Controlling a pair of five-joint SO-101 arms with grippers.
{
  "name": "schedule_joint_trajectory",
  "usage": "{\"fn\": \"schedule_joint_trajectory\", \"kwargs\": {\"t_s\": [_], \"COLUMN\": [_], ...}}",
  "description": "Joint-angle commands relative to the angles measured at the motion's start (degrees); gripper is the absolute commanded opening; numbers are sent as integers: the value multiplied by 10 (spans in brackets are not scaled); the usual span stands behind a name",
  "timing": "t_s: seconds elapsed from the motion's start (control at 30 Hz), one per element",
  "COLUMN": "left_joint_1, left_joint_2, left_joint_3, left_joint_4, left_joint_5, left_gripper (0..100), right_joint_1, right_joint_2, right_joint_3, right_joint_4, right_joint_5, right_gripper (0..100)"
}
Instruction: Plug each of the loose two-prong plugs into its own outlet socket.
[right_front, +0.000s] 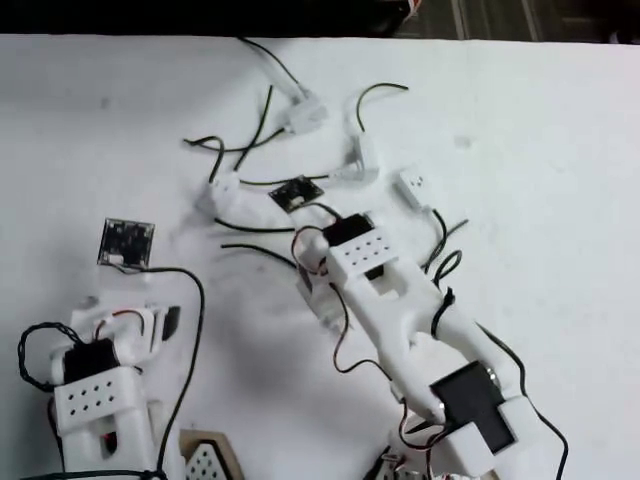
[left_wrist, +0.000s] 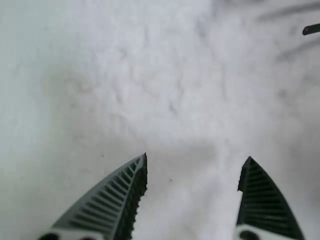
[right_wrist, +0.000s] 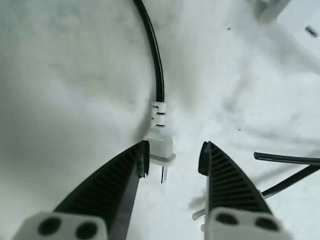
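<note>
A white two-prong plug (right_wrist: 161, 145) on a black cable (right_wrist: 155, 60) lies on the white table. My right gripper (right_wrist: 174, 150) is open around it, the plug close to one finger (right_wrist: 131, 170) and its prongs pointing back between the fingers. In the high view this arm (right_front: 375, 275) stretches to the table's middle and covers the plug. A white outlet socket (right_front: 412, 185) with two holes lies just beyond the arm. More white plug pieces on cables lie farther off (right_front: 305, 115) (right_front: 360, 160) (right_front: 225, 190). My left gripper (left_wrist: 196, 159) is open above bare table near the front left.
Two small black circuit boards (right_front: 127, 240) (right_front: 297, 193) sit on my arms, one at each wrist. Loose black cables (right_front: 255, 250) (right_wrist: 287, 160) run around the right gripper. A white piece (right_wrist: 270, 7) sits ahead of it. The table's far edge (right_front: 320, 38) borders a dark background.
</note>
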Motion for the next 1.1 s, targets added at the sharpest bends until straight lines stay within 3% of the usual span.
{"fn": "schedule_joint_trajectory", "kwargs": {"t_s": [0.0, 0.23, 0.7, 0.93, 1.07], "left_joint_1": [-5, -5, -5, -5, -5], "left_joint_2": [-10, -10, -10, -10, -10], "left_joint_3": [-2, -2, -2, -2, -2], "left_joint_4": [-10, -10, -10, -10, -10], "left_joint_5": [-4, -4, -4, -4, -4], "left_gripper": [294, 294, 294, 294, 294], "right_joint_1": [8, 10, -32, -32, -36], "right_joint_2": [0, 73, 83, 77, 57], "right_joint_3": [0, -3, 0, -3, -3], "right_joint_4": [1, -8, -7, -3, 7], "right_joint_5": [6, 5, -21, -19, -19], "right_gripper": [159, 158, 154, 14, 17]}}
